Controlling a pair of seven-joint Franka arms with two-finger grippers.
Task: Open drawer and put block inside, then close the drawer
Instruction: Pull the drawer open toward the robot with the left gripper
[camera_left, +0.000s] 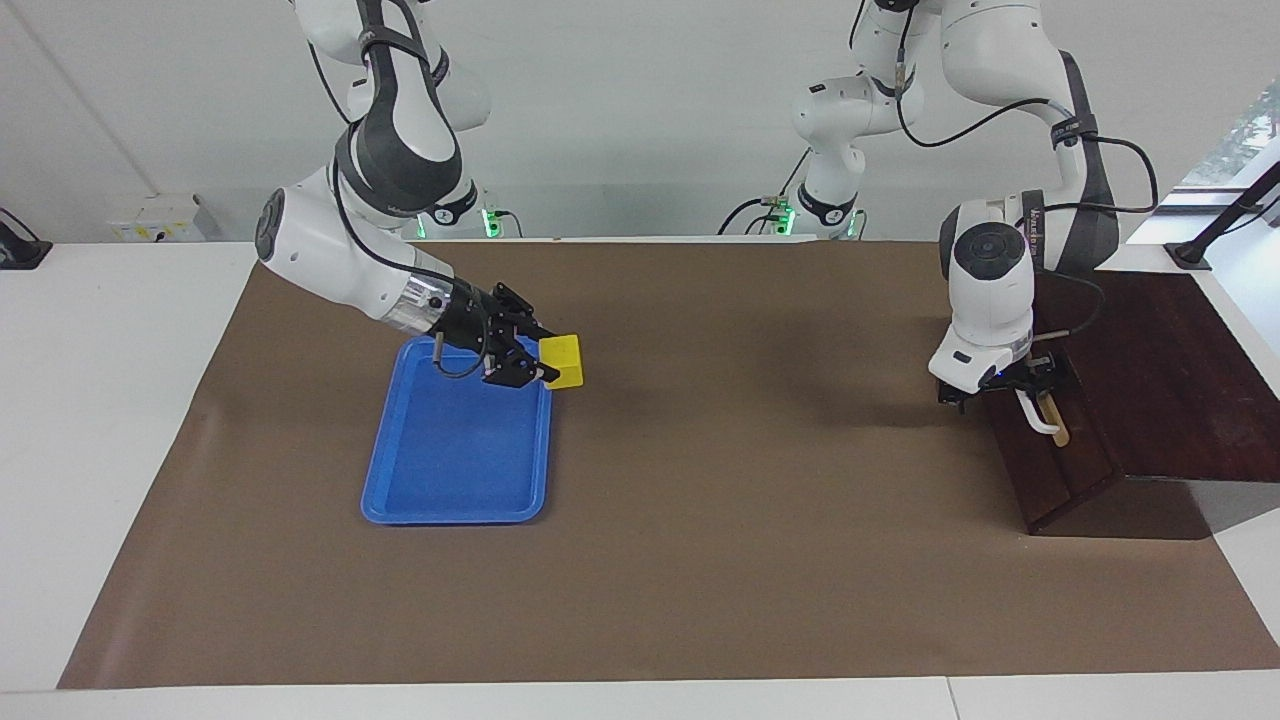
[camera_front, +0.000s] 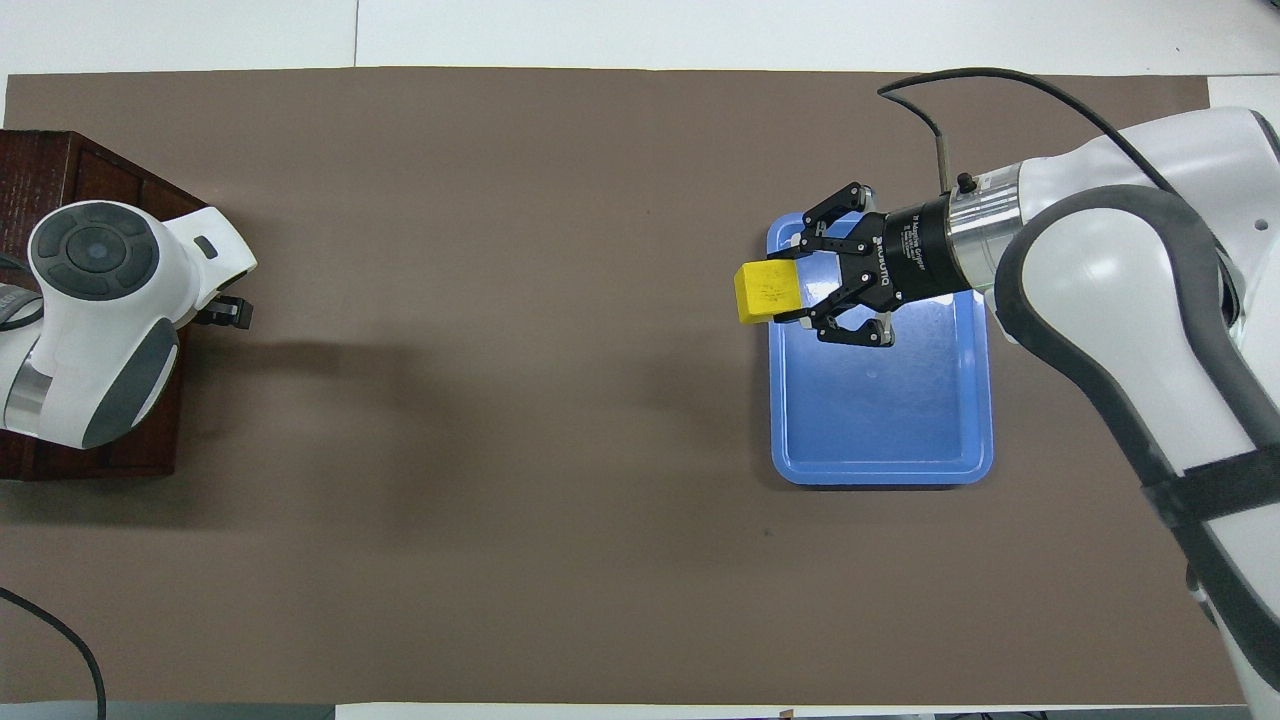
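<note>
Taking the blue tray (camera_left: 455, 455) as the landmark: the right gripper (camera_left: 535, 362) is raised above the tray corner farthest from the robots, on the side toward the left arm's end of the table, with its fingers clamped on the block (camera_left: 563, 361), which projects past the tray edge over the brown mat (camera_left: 700, 560). The block is a small, rigid yellow cube with flat faces; it is judged light and unlikely to deform, though smooth sides may slip, so opposing flat faces, as presently gripped, are the correct hold. Well apart from the tray, at the left arm's end of the table, stands the dark wood box (camera_left: 1160, 380). The drawer (camera_left: 1050, 460) appears closed or nearly so; no pale interior is visible. The left gripper (camera_left: 1035, 395) sits at the white bar handle (camera_left: 1040, 415), but whether its fingers are parted or pinched on the handle cannot be determined, as the wrist housing hides them. The handle is a stiff bar; grip it across its middle and pull straight to avoid skewing the drawer.
</note>
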